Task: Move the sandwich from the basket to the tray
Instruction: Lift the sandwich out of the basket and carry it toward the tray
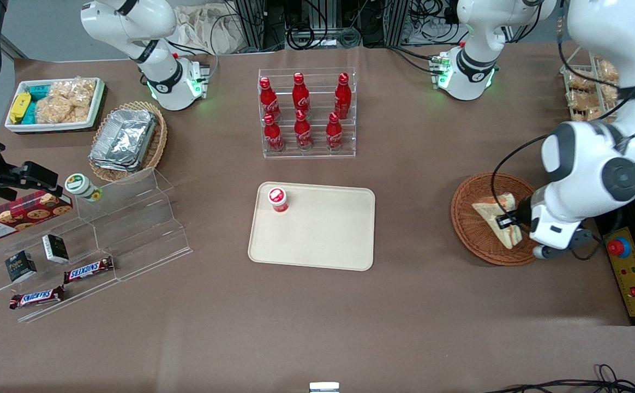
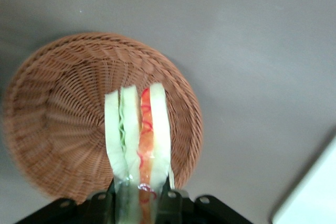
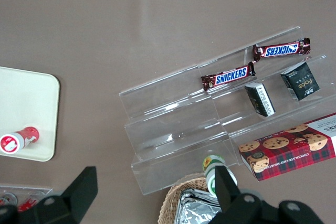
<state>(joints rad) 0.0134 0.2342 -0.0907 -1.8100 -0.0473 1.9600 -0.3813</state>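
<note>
The sandwich, a wedge of white bread with green and orange-red layers, is clamped edge-on between the fingers of my left gripper, which is shut on it. The round reddish-brown wicker basket lies below it, and the sandwich looks raised off the basket's floor. In the front view the gripper holds the sandwich over the basket, at the working arm's end of the table. The cream tray lies flat at the table's middle, well apart from the basket.
A red-capped bottle stands on the tray's corner farthest from the front camera. A clear rack of cola bottles stands farther back. A yellow control box lies beside the basket. Snack shelves sit toward the parked arm's end.
</note>
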